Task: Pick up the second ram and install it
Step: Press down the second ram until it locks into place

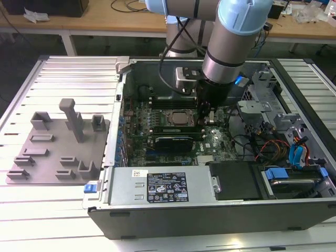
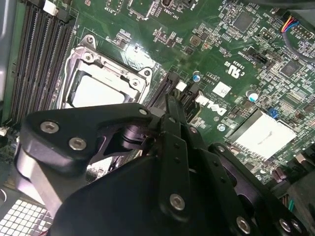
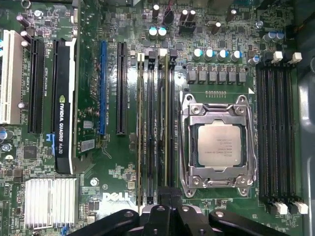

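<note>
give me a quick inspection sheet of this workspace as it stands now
surface: ribbed white table carrying an open computer case.
job's things: a ram stick stands on edge in the slots beside the CPU socket.
clutter: grey plastic plate with upright blocks at the exterior view's left of the case.
grippers: end effector is down inside the case over the slots; its black body is close above the board.
cables: red, orange and blue leads inside the case.
surroundings: wooden benches behind.
</note>
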Tool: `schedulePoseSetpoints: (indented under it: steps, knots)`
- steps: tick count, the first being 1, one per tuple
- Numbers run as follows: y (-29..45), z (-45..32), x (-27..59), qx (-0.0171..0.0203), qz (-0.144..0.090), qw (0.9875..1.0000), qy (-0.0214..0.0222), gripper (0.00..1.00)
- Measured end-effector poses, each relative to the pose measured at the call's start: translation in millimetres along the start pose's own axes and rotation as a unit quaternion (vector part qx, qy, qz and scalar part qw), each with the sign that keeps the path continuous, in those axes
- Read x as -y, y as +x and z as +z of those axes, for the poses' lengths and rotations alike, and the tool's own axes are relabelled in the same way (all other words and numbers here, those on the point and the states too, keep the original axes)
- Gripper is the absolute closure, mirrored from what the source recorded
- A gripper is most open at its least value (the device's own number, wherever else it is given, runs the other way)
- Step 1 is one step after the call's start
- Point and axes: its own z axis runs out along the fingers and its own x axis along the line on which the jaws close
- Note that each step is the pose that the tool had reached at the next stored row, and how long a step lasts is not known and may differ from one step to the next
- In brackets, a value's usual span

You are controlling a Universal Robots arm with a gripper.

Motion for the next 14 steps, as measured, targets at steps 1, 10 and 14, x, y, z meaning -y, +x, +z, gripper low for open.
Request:
schedulePoseSetpoints:
  steps: [1, 10, 14]
  knots:
    - [0.4, -0.1, 0.0, -0.0002, 0.0, 1.0, 0.0, 0.92]
    - [2.5, -6.8, 0.0, 0.002, 0.0, 1.0, 0.0, 0.92]
    - [2.3, -9.0, -20.1, 0.002, 0.0, 1.0, 0.0012, 0.92]
